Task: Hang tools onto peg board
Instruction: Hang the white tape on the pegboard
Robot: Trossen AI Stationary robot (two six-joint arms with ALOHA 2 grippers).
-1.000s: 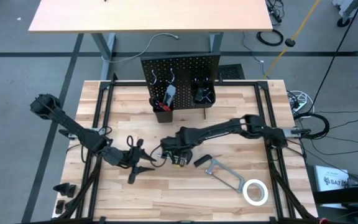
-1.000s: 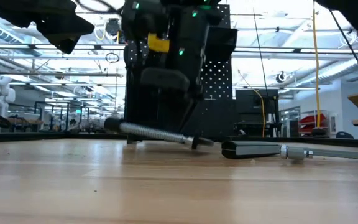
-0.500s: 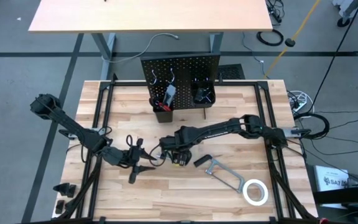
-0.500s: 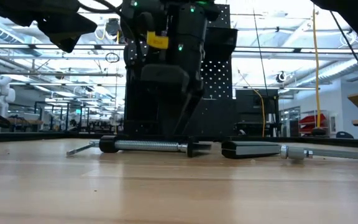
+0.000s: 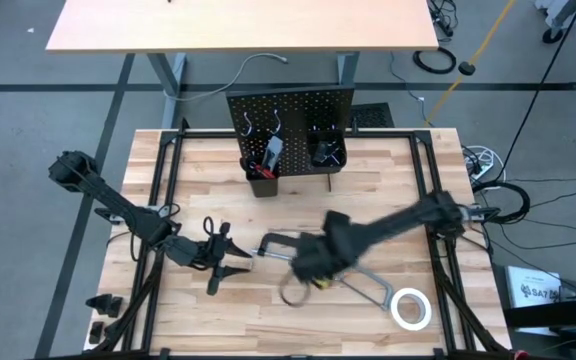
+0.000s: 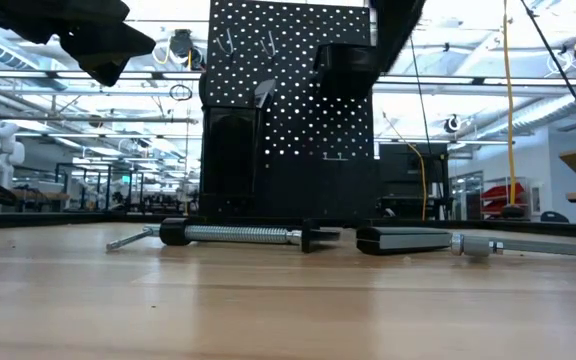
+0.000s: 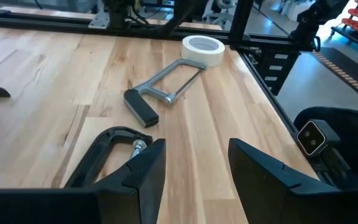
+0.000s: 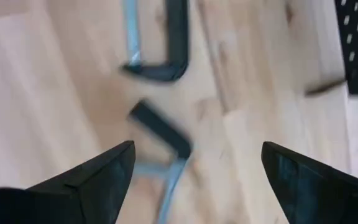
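A black C-clamp (image 5: pixel 278 243) lies flat mid-table. A grey hacksaw (image 5: pixel 360 281) lies near a white tape roll (image 5: pixel 411 308). The upright peg board (image 5: pixel 290 122) holds tools in its bins.

arms: dark, jointed, slim | cables: black | right gripper (image 5: pixel 308 272): yellow marking

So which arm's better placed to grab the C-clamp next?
Left, likely: the left gripper has open fingers right beside the C-clamp; the right gripper, open too, hangs nearer the hacksaw.

right gripper (image 5: pixel 313 270) motion-blurred; bin (image 5: pixel 260 180) contents indistinct.
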